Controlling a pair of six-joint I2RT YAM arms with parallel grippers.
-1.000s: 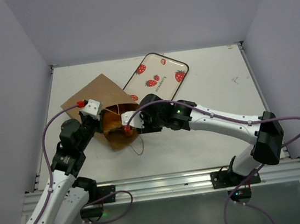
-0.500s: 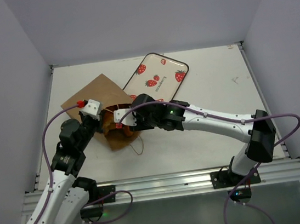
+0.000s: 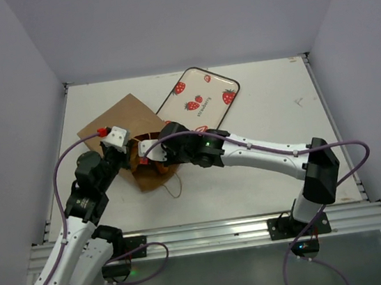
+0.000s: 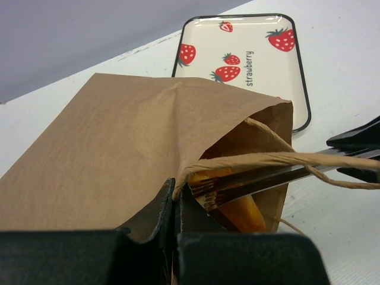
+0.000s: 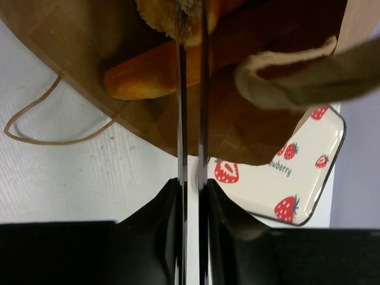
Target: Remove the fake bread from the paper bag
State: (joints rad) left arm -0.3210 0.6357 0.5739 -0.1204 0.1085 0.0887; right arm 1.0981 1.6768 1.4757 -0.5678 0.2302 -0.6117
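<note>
The paper bag (image 3: 120,116) lies on the table with its mouth facing right. My left gripper (image 3: 130,152) is shut on the bag's upper mouth edge (image 4: 178,178) and holds it up. My right gripper (image 3: 141,159) reaches into the mouth. Its long thin fingers (image 5: 179,89) stand close together with a narrow gap. Their tips sit at a ruffled bun (image 5: 157,15) at the frame's top edge, and whether they pinch it is hidden. An oval orange-golden piece of the fake bread (image 5: 142,77) lies inside, left of the fingers. Orange bread also shows in the left wrist view (image 4: 243,214).
The white strawberry-print tray (image 3: 198,96) lies just behind and right of the bag, its corner tucked against the bag mouth (image 5: 303,172). A cord handle loop (image 5: 35,133) trails on the table in front of the bag.
My right gripper has pushed leftward from the bag's mouth deeper into the bag. The left gripper has kept its hold on the bag edge.
</note>
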